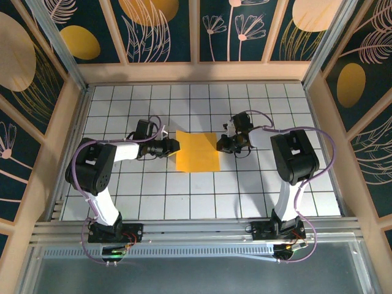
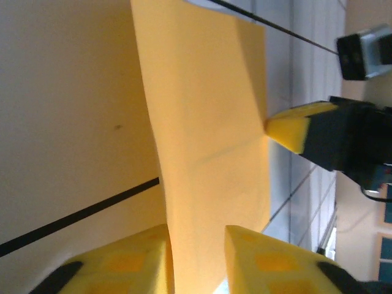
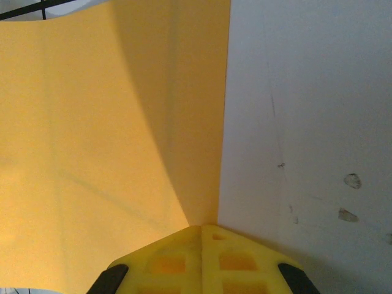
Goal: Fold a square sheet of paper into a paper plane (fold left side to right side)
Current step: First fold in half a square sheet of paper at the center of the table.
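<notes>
Square sheet of paper (image 1: 197,151): mid-frame on your white gridded counter (image 1: 153,196), between both hands.
Left hand (image 2: 196,236): you have its jaws parted astride the sheet's left edge, not clamping.
Right hand (image 3: 202,228): you have it pinched closed on the sheet's right edge.

Right wrist view: square sheet of paper (image 3: 110,122) cropped at left; left wrist view: blurred.

Both arms reach forward with elbows raised and bend inward, so the wrists lie low and point at each other. The left gripper (image 1: 174,147) has its jaws slightly apart. The right gripper (image 1: 221,144) is pinched closed on the paper (image 1: 197,153) edge.
</notes>
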Available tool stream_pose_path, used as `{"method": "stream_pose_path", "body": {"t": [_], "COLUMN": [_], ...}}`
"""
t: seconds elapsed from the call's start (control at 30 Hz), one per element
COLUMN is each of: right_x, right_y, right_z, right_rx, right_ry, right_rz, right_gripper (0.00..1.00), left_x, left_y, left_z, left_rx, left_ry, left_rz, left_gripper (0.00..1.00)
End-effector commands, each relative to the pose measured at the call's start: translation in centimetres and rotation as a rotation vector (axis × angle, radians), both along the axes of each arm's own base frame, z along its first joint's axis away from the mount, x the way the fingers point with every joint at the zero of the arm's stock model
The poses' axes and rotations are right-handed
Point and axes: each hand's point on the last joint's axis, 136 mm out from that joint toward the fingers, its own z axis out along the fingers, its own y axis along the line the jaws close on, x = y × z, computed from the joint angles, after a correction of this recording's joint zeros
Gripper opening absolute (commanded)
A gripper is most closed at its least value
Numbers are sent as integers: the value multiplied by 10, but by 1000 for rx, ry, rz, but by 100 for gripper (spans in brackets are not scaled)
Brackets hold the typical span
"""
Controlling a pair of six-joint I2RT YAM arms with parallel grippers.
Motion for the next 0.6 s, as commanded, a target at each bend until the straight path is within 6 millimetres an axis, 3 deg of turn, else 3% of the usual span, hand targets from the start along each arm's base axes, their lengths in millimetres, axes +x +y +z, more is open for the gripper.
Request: {"method": "stream_pose_path", "body": {"t": [0.0, 0.3, 0.37, 0.4, 0.57], "right_x": [-13, -12, -12, -12, -13], "right_y": [-7, -3, -1, 2, 7], "right_z": [-23, -18, -15, -13, -4], "right_rx": [-67, -30, -7, 9, 60], "right_ry": [42, 22, 14, 13, -3], "right_rz": [8, 8, 8, 11, 11], "right_gripper": [0, 0, 0, 0, 0], "left_x": [7, 8, 3, 10, 13], "left_y": [-21, -61, -68, -76, -88], "left_z": [37, 39, 28, 35, 26], "left_rx": [-126, -165, -155, -161, -138], "left_ry": [-66, -65, -36, -59, -55], "left_rz": [-43, -140, -155, -164, -177], "left_gripper": [34, 48, 48, 47, 41]}}
